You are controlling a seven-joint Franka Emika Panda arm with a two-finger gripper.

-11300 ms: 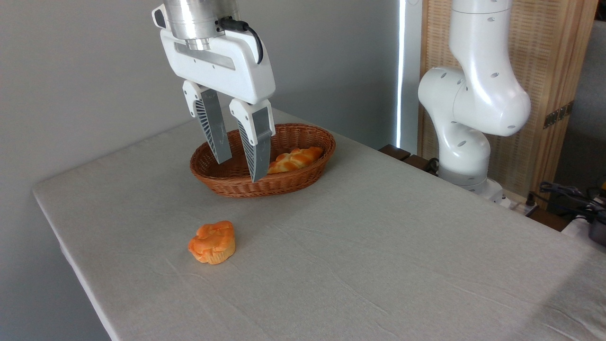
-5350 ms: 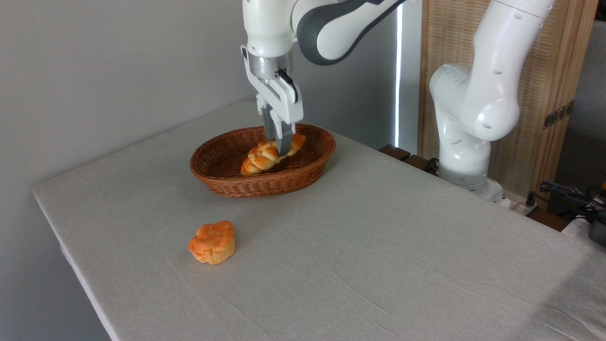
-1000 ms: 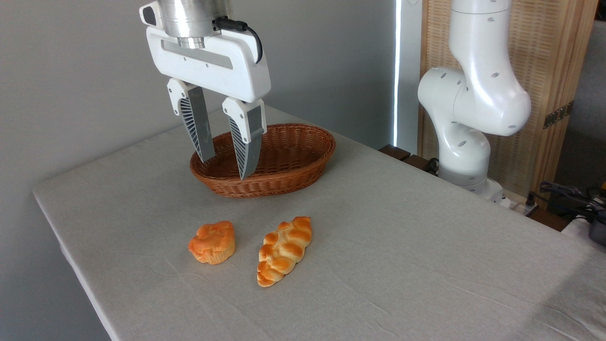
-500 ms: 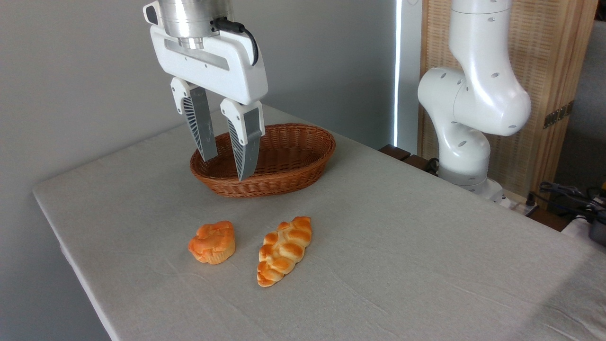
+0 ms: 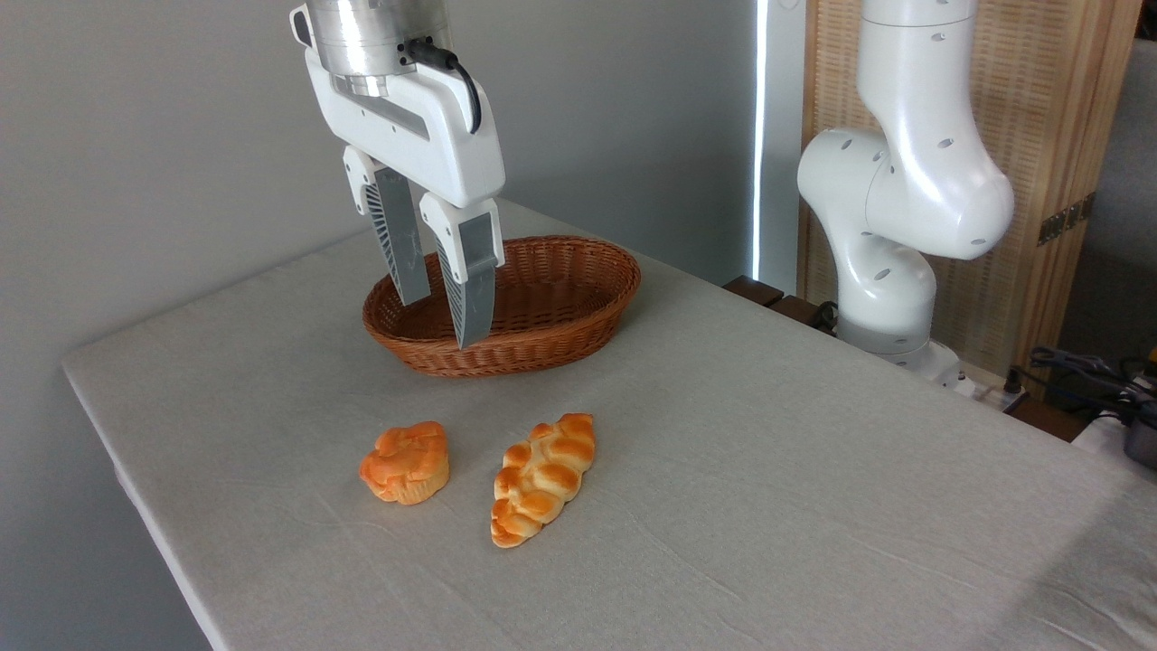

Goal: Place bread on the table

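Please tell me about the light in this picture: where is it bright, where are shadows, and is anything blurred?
Fixed camera view: soft, even light; a bright overexposed strip of daylight beside the wooden screen; only faint shadows under the bread and the muffin-shaped pastry on the table; a dim patch at the lower right corner; the gripper, close to the lens, looks large but sharp.

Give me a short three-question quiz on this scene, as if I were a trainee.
1. True or false: the bread lies in the basket.
2. What lies just left of the bread? A) muffin B) cup C) knife
3. Fill in: the gripper is ____ and holds nothing.

Key:
1. False; it lies on the table.
2. A, the muffin.
3. open
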